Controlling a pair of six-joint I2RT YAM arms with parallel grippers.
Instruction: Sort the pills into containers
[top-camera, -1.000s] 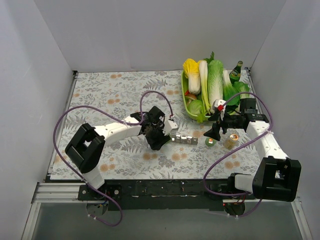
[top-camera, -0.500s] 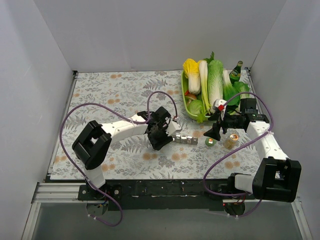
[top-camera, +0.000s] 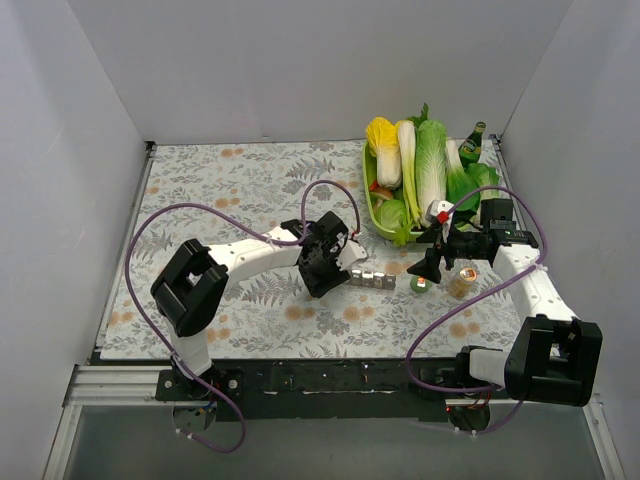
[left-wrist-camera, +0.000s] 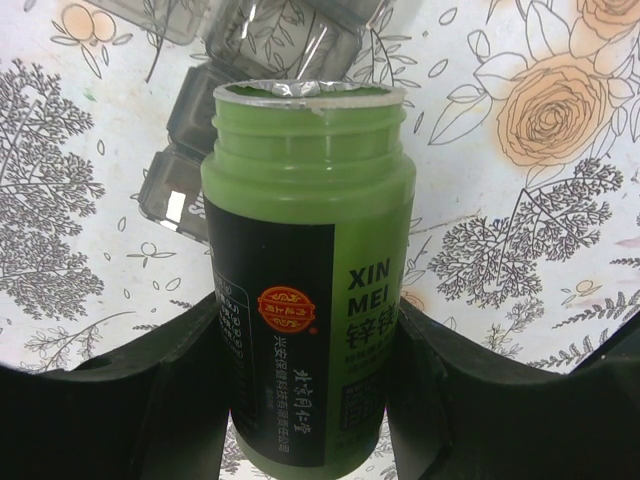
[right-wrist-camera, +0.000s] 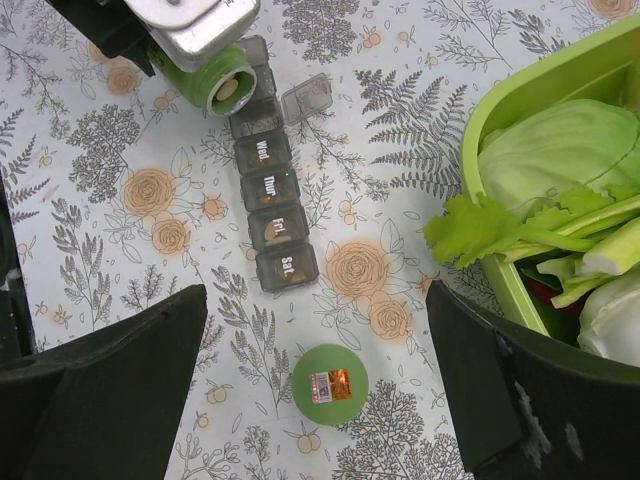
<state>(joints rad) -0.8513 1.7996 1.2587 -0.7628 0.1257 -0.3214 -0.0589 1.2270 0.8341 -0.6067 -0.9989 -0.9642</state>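
My left gripper is shut on an open green pill bottle with a black label. The bottle lies tilted, its mouth over the left end of the containers, a grey strip of small compartments with some lids open. In the right wrist view the strip shows lids marked Wed, Thur, Fri and Sat, and a pill sits in the bottle's mouth. My right gripper is open and empty above the green cap. In the top view the left gripper is at the strip's left end.
A green tray of cabbages and greens stands at the back right, close behind my right gripper. A small amber jar stands right of the green cap. A green glass bottle is in the tray, at its back right.
My left arm has moved only slightly, keeping the green bottle's mouth at the strip's left end. The right arm has not moved.
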